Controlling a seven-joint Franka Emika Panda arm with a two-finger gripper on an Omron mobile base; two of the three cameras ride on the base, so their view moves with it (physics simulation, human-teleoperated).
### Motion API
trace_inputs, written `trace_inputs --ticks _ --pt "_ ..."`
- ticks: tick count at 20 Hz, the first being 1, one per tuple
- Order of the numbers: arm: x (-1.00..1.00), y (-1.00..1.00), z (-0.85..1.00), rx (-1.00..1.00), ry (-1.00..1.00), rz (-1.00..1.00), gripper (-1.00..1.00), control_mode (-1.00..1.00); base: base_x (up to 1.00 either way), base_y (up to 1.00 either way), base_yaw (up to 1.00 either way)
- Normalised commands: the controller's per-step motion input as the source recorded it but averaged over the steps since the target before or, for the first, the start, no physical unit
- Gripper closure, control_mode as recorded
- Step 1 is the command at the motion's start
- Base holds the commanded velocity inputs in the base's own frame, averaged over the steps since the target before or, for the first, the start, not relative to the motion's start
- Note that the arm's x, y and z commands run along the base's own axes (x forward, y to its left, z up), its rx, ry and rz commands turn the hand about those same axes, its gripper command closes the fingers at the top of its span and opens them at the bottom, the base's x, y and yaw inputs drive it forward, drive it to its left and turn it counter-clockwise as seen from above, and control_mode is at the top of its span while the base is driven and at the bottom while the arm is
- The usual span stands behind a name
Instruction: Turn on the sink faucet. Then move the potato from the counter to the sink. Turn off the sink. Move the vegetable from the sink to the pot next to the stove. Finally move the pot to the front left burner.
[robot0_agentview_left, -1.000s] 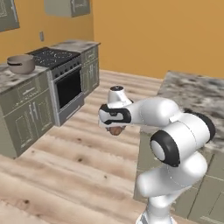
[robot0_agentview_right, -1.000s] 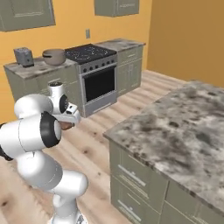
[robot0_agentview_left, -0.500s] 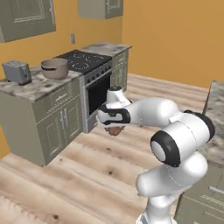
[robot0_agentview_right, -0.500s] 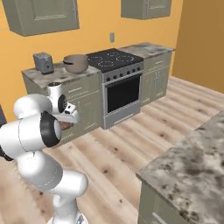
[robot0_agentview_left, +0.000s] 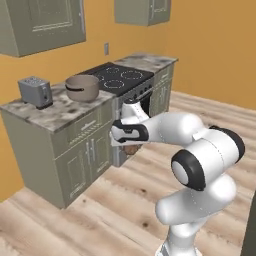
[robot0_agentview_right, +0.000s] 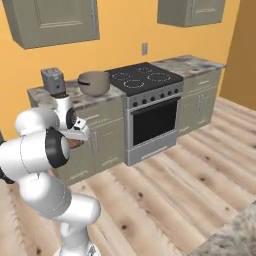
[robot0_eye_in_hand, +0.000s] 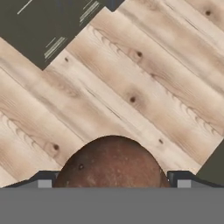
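Far left of the left base view we see a toaster (robot0_agentview_left: 36, 91) at the upper left on the grey stone surface (robot0_agentview_left: 60, 111), w/ the pot (robot0_agentview_left: 82, 87) just right of it, right beside the stove (robot0_agentview_left: 121, 77). We reckon the pot sits there b/c it's the drop-off for the veg before it goes on the front left burner (robot0_agentview_left: 111, 83).

Centre frame: our hand (robot0_agentview_left: 131, 148) hangs below the bent forearm, in front of the cabinet doors, well short of the surface. It carries the potato (robot0_agentview_left: 131, 149), a brown lump tucked under the wrist. In the hand view the potato (robot0_eye_in_hand: 112, 162) fills the lower middle, w/ a dark finger tip (robot0_eye_in_hand: 43, 178) on either side of it, jaws closed around it. Below it is plank floor (robot0_eye_in_hand: 144, 83), so we're holding it in the air, not over any surface yet. Held low and close to the body, prob. for carrying while the base drives.

Right base view: same surface w/ pot (robot0_agentview_right: 94, 83) at upper middle, stove to its right, hand (robot0_agentview_right: 75, 144) at mid left. Room: orange walls, grey-green cabinets above and below, wood floor. Sink steps look done; next we judge is dropping the potato into the pot.
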Motion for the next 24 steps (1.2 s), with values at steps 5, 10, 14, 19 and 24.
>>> trace_inputs --ticks 5,10,14,19,24 --pt "0.0 0.0 0.0 0.0 0.0 0.0 1.0 1.0 0.92 -0.27 0.29" --pt "0.0 0.0 0.0 0.0 0.0 0.0 1.0 1.0 0.87 -0.28 0.32" --pt "0.0 0.0 0.0 0.0 0.0 0.0 1.0 1.0 0.74 -0.33 0.35" --pt "0.0 0.0 0.0 0.0 0.0 0.0 1.0 1.0 0.54 -0.65 0.39" --pt "0.0 0.0 0.0 0.0 0.0 0.0 1.0 1.0 0.67 -0.54 0.41"
